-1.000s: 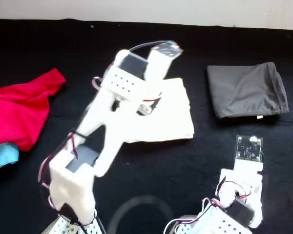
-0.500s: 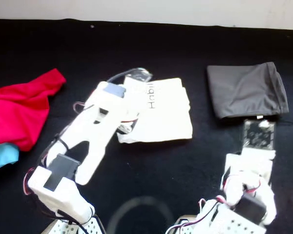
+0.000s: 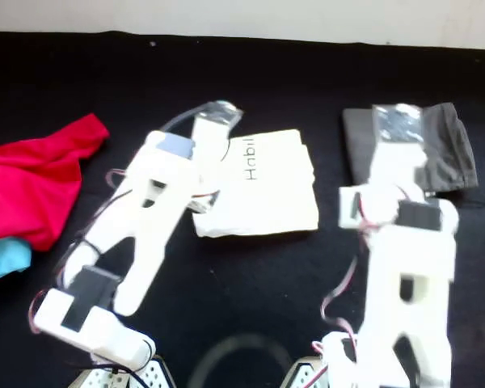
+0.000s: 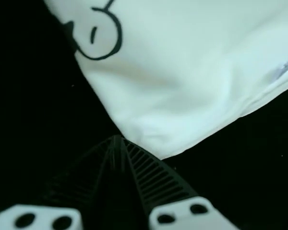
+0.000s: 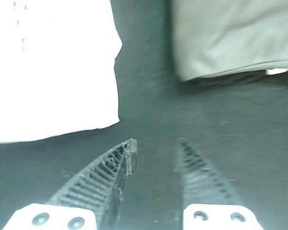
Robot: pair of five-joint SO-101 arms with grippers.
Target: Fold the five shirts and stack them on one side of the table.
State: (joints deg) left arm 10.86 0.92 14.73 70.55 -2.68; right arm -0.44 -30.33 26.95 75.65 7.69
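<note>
Shirts, four counted, are seen on the black table (image 3: 307,73): one white shirt (image 3: 267,182) and one grey shirt (image 3: 449,149), both folded flat, plus one red shirt (image 3: 32,178) and one blue shirt (image 3: 4,259), both crumpled. The white shirt is laid with its long axis across the table, one edge just ahead of the left gripper (image 4: 117,141), whose fingers are pressed together. The right gripper (image 5: 157,143) is held spread over the table, with the white and grey shirts beyond its tips to either side. The red and blue shirts are found touching, well off from both grippers.

right arm (image 3: 408,242): swung forward over grey shirt (image 3: 449,153) | left arm (image 3: 145,202): shifted to left edge of white shirt (image 3: 271,190)
</note>
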